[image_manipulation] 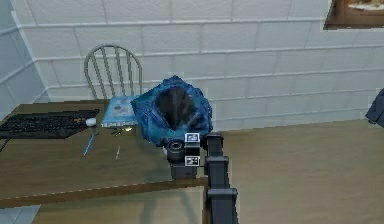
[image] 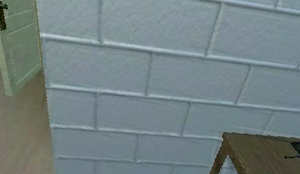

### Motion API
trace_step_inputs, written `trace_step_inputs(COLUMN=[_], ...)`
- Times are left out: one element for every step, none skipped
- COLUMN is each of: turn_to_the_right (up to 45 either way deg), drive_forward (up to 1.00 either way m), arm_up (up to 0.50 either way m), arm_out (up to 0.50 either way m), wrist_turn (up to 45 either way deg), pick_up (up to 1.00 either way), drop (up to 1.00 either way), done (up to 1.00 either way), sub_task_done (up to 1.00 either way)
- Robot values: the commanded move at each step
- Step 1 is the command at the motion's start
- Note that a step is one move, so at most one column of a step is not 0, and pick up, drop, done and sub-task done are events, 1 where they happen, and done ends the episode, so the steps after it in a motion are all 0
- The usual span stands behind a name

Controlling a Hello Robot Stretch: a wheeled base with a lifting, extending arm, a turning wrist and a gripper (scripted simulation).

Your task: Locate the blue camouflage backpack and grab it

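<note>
"Wood tabletop, and along it from the arm side view's left: a black keyboard, a chair behind it by the wall, a pale blue flat thing, then the blue mottled backpack slumped on the table."

"And the gripper?"

"At the bag's near side, on the end of the arm. The bag lies just beyond it, farther out and a shade toward the arm side view's left, its long side running across the table. I'd judge a short reach straight out."

"Has it got hold?"

"Can't tell. The bag rests on the table behind the fingers, and the gripper hides its lower edge; touching or apart, I couldn't say. Far right, something dark is cut off."
</note>
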Motion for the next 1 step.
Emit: trace_step_inputs(turn_to_the_right=[0.0], drive_forward=[0.0], arm_up=[0.0], arm_out=[0.0], wrist_turn=[0.0], pick_up=[0.0], drop=[0.0], done=[1.0], sub_task_done=[0.0])
